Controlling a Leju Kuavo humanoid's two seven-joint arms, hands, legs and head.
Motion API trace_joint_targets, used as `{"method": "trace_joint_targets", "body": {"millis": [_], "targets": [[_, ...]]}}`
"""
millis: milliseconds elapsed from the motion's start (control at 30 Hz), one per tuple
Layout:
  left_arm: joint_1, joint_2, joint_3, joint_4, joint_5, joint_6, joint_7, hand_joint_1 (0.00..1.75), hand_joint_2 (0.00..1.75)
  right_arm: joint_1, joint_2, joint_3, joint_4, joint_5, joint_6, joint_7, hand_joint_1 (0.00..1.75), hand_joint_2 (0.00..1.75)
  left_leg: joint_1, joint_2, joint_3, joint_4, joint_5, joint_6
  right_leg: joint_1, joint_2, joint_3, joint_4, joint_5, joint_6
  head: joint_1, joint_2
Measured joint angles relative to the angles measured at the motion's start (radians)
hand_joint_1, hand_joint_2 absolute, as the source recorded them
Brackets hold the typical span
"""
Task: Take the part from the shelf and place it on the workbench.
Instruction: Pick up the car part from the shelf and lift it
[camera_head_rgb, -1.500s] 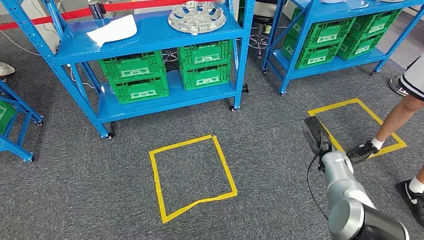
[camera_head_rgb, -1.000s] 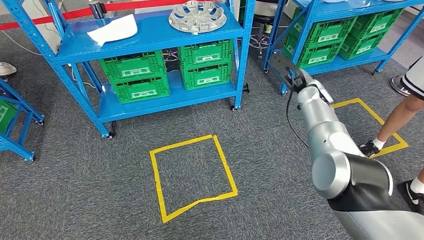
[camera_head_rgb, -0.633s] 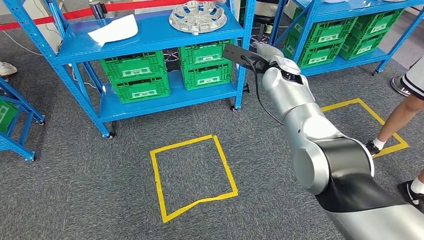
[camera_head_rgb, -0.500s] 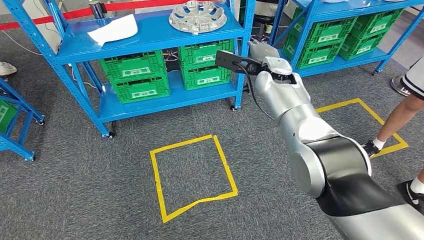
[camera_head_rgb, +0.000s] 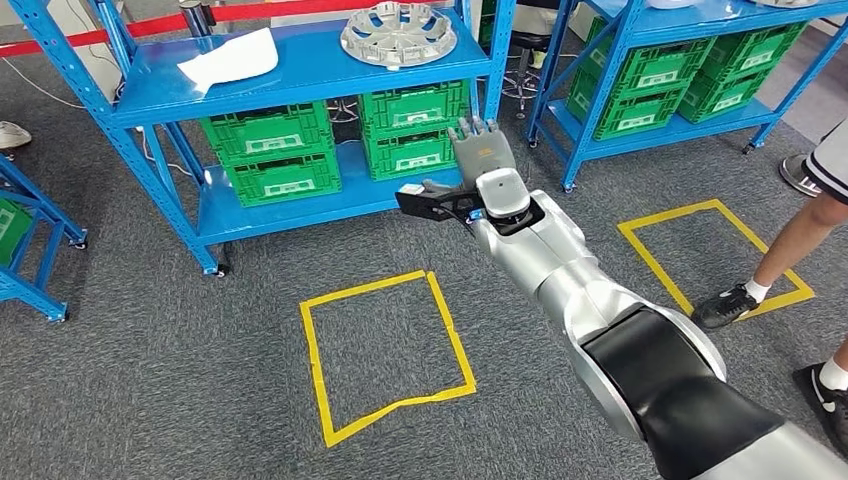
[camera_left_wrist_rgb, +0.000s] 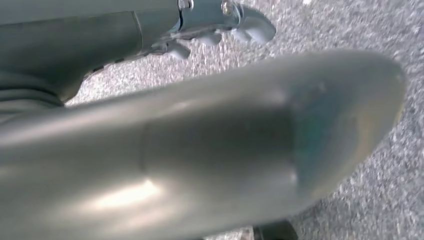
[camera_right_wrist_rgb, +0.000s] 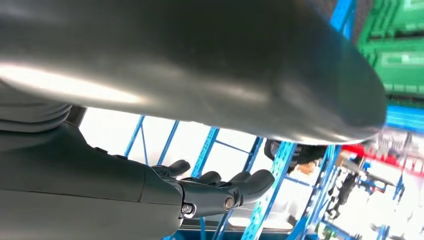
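The part, a silver wheel cover (camera_head_rgb: 398, 33), lies flat on the top board of the blue shelf (camera_head_rgb: 300, 85). My right hand (camera_head_rgb: 481, 150) is raised in front of the shelf's right post, below and to the right of the wheel cover, with its fingers straight and apart and nothing in it. In the right wrist view the right hand (camera_right_wrist_rgb: 200, 195) is bare too, against blue shelf posts. My left hand (camera_left_wrist_rgb: 210, 135) hangs over grey carpet and holds nothing.
A white sheet-like piece (camera_head_rgb: 228, 58) lies on the same top board. Green crates (camera_head_rgb: 340, 140) fill the lower level. A second blue shelf (camera_head_rgb: 680, 70) stands to the right. Yellow tape squares (camera_head_rgb: 385, 350) mark the carpet. A person's legs (camera_head_rgb: 790, 250) stand at the right.
My right arm has swung up from low on the right and across to the left, ending before the shelf with the hand turned fingers-up. The shelf and wheel cover stayed put.
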Motion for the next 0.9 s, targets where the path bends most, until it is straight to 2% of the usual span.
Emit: {"method": "trace_joint_targets", "body": {"millis": [33, 67, 100, 133, 167, 200, 233, 267, 300, 333, 367, 400, 433, 467, 500, 533, 567, 600, 667, 700, 733, 800, 833, 867, 900], "targets": [[0.002, -0.001, 0.000, 0.000, 0.000, -0.001, -0.002, 0.00, 0.00, 0.008, 0.000, 0.012, -0.002, -0.002, 0.002, 0.002, 0.00, 0.00, 0.003, 0.000, 0.007, 0.001, -0.006, -0.004, -0.002, -0.002, -0.010, -0.010, 0.025, 0.003, 0.000, 0.000], [0.004, -0.003, 0.001, 0.001, 0.000, -0.002, -0.003, 0.00, 0.00, 0.013, 0.000, 0.022, -0.005, -0.005, 0.005, 0.002, 0.00, 0.00, 0.006, 0.000, 0.016, 0.002, -0.015, -0.010, -0.005, -0.004, -0.001, -0.057, 0.067, 0.007, 0.000, 0.000], [0.005, -0.005, 0.002, 0.001, 0.001, -0.002, -0.006, 0.00, 0.00, 0.015, 0.000, 0.032, -0.007, -0.008, 0.007, 0.001, 0.00, 0.00, 0.009, 0.001, 0.025, 0.004, -0.025, -0.017, -0.008, -0.010, 0.021, -0.130, 0.116, 0.010, 0.000, 0.000], [0.005, -0.005, 0.004, 0.002, 0.002, -0.002, -0.008, 0.00, 0.00, 0.017, -0.001, 0.041, -0.009, -0.012, 0.009, -0.001, 0.00, 0.00, 0.012, 0.002, 0.034, 0.006, -0.035, -0.025, -0.008, -0.016, 0.042, -0.192, 0.146, 0.012, 0.000, 0.000], [0.004, -0.005, 0.006, 0.002, 0.002, -0.002, -0.010, 0.00, 0.00, 0.017, -0.002, 0.050, -0.011, -0.017, 0.010, -0.005, 0.00, 0.00, 0.012, 0.004, 0.038, 0.007, -0.044, -0.033, -0.006, -0.022, 0.058, -0.236, 0.157, 0.007, 0.001, 0.000], [0.004, -0.005, 0.008, 0.002, 0.003, -0.002, -0.012, 0.00, 0.00, 0.019, -0.002, 0.061, -0.013, -0.023, 0.012, -0.009, 0.00, 0.00, 0.011, 0.006, 0.041, 0.005, -0.052, -0.042, -0.002, -0.026, 0.065, -0.257, 0.156, -0.003, 0.001, 0.000], [0.003, -0.004, 0.010, 0.002, 0.003, -0.002, -0.013, 0.00, 0.00, 0.022, -0.004, 0.071, -0.016, -0.032, 0.014, -0.014, 0.00, 0.00, 0.010, 0.007, 0.045, 0.005, -0.055, -0.051, 0.002, -0.026, 0.067, -0.257, 0.142, -0.017, 0.000, 0.000], [0.003, -0.005, 0.011, 0.002, 0.003, -0.002, -0.014, 0.00, 0.00, 0.024, -0.005, 0.080, -0.020, -0.043, 0.015, -0.016, 0.00, 0.00, 0.010, 0.008, 0.046, 0.012, -0.053, -0.059, 0.002, -0.024, 0.073, -0.258, 0.136, -0.033, 0.000, 0.000], [0.003, -0.006, 0.012, 0.002, 0.003, -0.002, -0.015, 0.00, 0.00, 0.027, -0.007, 0.089, -0.026, -0.055, 0.016, -0.017, 0.00, 0.00, 0.011, 0.008, 0.037, 0.036, -0.043, -0.066, 0.002, -0.020, 0.081, -0.260, 0.133, -0.044, -0.001, 0.000], [0.003, -0.006, 0.014, 0.002, 0.003, -0.002, -0.016, 0.00, 0.00, 0.026, -0.009, 0.097, -0.030, -0.065, 0.017, -0.017, 0.00, 0.00, 0.012, 0.007, 0.015, 0.082, -0.025, -0.072, 0.001, -0.018, 0.091, -0.262, 0.125, -0.053, -0.002, 0.000], [0.003, -0.006, 0.015, 0.002, 0.003, -0.002, -0.016, 0.00, 0.00, 0.026, -0.010, 0.105, -0.034, -0.073, 0.017, -0.018, 0.00, 0.00, 0.014, 0.005, -0.025, 0.144, -0.012, -0.076, 0.000, -0.015, 0.106, -0.265, 0.117, -0.060, -0.002, 0.000], [0.003, -0.006, 0.015, 0.002, 0.003, -0.002, -0.016, 0.00, 0.00, 0.026, -0.011, 0.114, -0.037, -0.078, 0.019, -0.019, 0.00, 0.00, 0.014, 0.004, -0.073, 0.212, -0.012, -0.078, 0.001, -0.013, 0.121, -0.269, 0.107, -0.065, -0.003, 0.000], [0.004, -0.006, 0.016, 0.003, 0.003, -0.002, -0.016, 0.00, 0.00, 0.028, -0.011, 0.121, -0.038, -0.081, 0.020, -0.020, 0.00, 0.00, 0.013, 0.003, -0.121, 0.270, -0.034, -0.079, 0.001, -0.011, 0.138, -0.273, 0.096, -0.068, -0.004, 0.000], [0.006, -0.007, 0.016, 0.004, 0.003, -0.002, -0.016, 0.00, 0.00, 0.031, -0.011, 0.128, -0.038, -0.083, 0.022, -0.021, 0.00, 0.00, 0.013, 0.002, -0.164, 0.308, -0.072, -0.079, 0.002, -0.008, 0.155, -0.275, 0.083, -0.070, -0.004, 0.000], [0.008, -0.007, 0.016, 0.004, 0.003, -0.002, -0.016, 0.00, 0.00, 0.033, -0.011, 0.134, -0.039, -0.083, 0.023, -0.021, 0.00, 0.00, 0.012, 0.002, -0.196, 0.320, -0.114, -0.077, 0.004, -0.004, 0.175, -0.276, 0.068, -0.072, -0.005, 0.000], [0.010, -0.007, 0.016, 0.005, 0.003, -0.001, -0.016, 0.00, 0.00, 0.034, -0.011, 0.138, -0.039, -0.084, 0.023, -0.021, 0.00, 0.00, 0.010, 0.002, -0.215, 0.306, -0.144, -0.073, 0.005, -0.001, 0.196, -0.277, 0.052, -0.072, -0.005, 0.000], [0.012, -0.007, 0.017, 0.005, 0.003, -0.001, -0.016, 0.00, 0.00, 0.034, -0.011, 0.142, -0.039, -0.084, 0.023, -0.022, 0.00, 0.00, 0.007, 0.001, -0.224, 0.269, -0.146, -0.066, 0.006, 0.001, 0.218, -0.277, 0.035, -0.072, -0.005, 0.000], [0.013, -0.007, 0.017, 0.006, 0.003, -0.001, -0.016, 0.00, 0.00, 0.034, -0.011, 0.146, -0.040, -0.084, 0.023, -0.023, 0.00, 0.00, 0.003, 0.000, -0.224, 0.213, -0.110, -0.056, 0.007, 0.003, 0.241, -0.278, 0.018, -0.071, -0.005, 0.000], [0.019, -0.005, 0.017, 0.008, 0.003, -0.001, -0.015, 0.00, 0.00, 0.037, -0.011, 0.154, -0.041, -0.089, 0.024, -0.023, 0.00, 0.00, -0.009, -0.006, -0.218, 0.092, 0.052, -0.035, 0.010, 0.008, 0.278, -0.281, -0.015, -0.066, -0.007, 0.000], [0.021, -0.004, 0.017, 0.008, 0.003, -0.001, -0.014, 0.00, 0.00, 0.038, -0.011, 0.158, -0.042, -0.097, 0.026, -0.022, 0.00, 0.00, -0.014, -0.011, -0.212, 0.056, 0.117, -0.028, 0.011, 0.011, 0.293, -0.286, -0.031, -0.061, -0.007, 0.000], [0.022, -0.002, 0.018, 0.009, 0.003, 0.000, -0.012, 0.00, 0.00, 0.038, -0.011, 0.163, -0.045, -0.110, 0.027, -0.019, 0.00, 0.00, -0.017, -0.016, -0.203, 0.036, 0.153, -0.023, 0.012, 0.014, 0.306, -0.286, -0.037, -0.054, -0.008, 0.000], [0.020, -0.003, 0.018, 0.008, 0.000, 0.001, -0.007, 0.00, 0.00, 0.030, -0.014, 0.178, -0.054, -0.146, 0.026, -0.011, 0.00, 0.00, -0.016, -0.019, -0.172, 0.028, 0.141, -0.016, 0.013, 0.017, 0.309, -0.252, -0.017, -0.041, -0.007, 0.000], [0.018, -0.003, 0.019, 0.008, -0.001, 0.002, -0.006, 0.00, 0.00, 0.024, -0.017, 0.186, -0.058, -0.162, 0.025, -0.007, 0.00, 0.00, -0.014, -0.019, -0.154, 0.022, 0.132, -0.010, 0.013, 0.014, 0.289, -0.203, 0.010, -0.034, -0.006, 0.000], [0.016, -0.004, 0.021, 0.008, -0.002, 0.003, -0.006, 0.00, 0.00, 0.019, -0.020, 0.195, -0.060, -0.175, 0.023, -0.005, 0.00, 0.00, -0.012, -0.018, -0.135, 0.018, 0.121, -0.005, 0.012, 0.009, 0.251, -0.143, 0.031, -0.028, -0.005, 0.000], [0.014, -0.004, 0.023, 0.007, -0.002, 0.004, -0.006, 0.00, 0.00, 0.017, -0.022, 0.204, -0.060, -0.185, 0.022, -0.005, 0.00, 0.00, -0.011, -0.017, -0.116, 0.015, 0.107, -0.001, 0.012, 0.004, 0.203, -0.079, 0.035, -0.023, -0.004, 0.000]]}}
